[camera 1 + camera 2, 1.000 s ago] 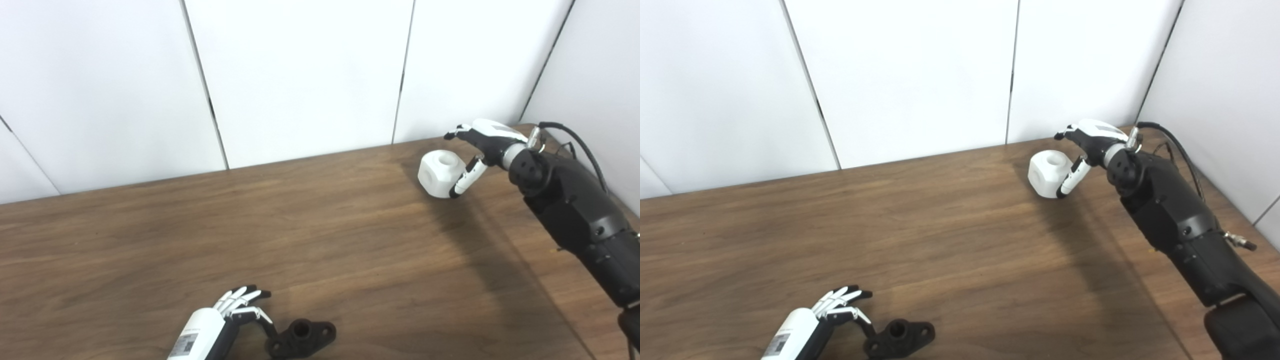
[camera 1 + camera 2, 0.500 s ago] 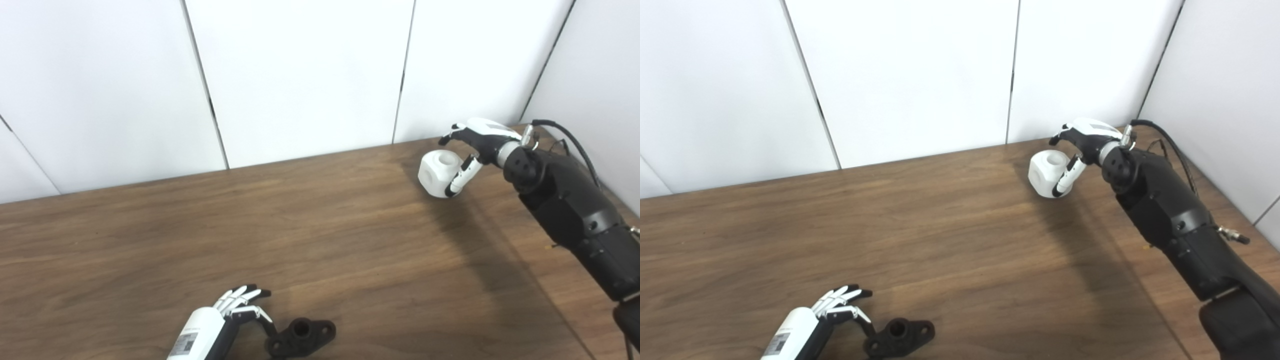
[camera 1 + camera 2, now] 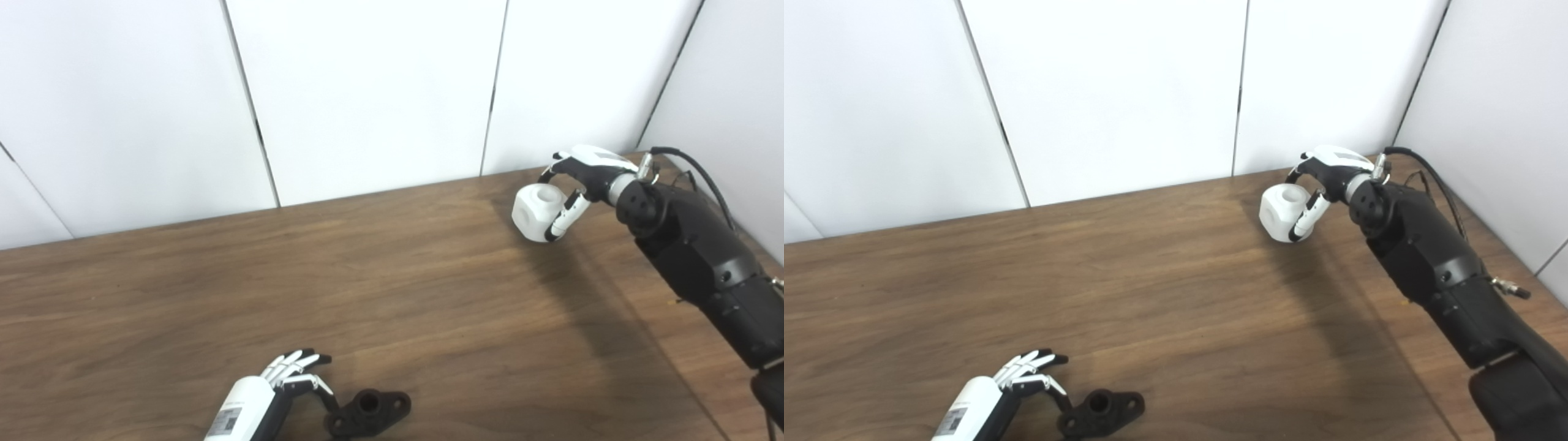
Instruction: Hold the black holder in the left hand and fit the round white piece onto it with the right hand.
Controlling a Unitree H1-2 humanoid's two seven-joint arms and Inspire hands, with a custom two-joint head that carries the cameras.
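Since a second ago the right hand [image 3: 579,177] has closed in on the round white piece [image 3: 538,212] near the far right corner of the tabletop [image 3: 392,294]: its upper fingers [image 3: 547,174], which then stretched out clear above the piece, now curl down over its far top edge, while the lower finger presses against its right side. The piece itself has not shifted and sits on the wood with its round socket facing up; the right hand cups it from the right, fingers touching it on two sides, though whether the grip is firm cannot be told. At the near edge, left of centre, the left hand [image 3: 293,381] has stayed where it was, fingers spread and holding nothing, its lower fingertips just beside the left end of the black holder [image 3: 369,412], perhaps touching it. That holder lies flat on the tabletop, one large hole in its middle and a smaller one at its right end, well apart from the white piece.
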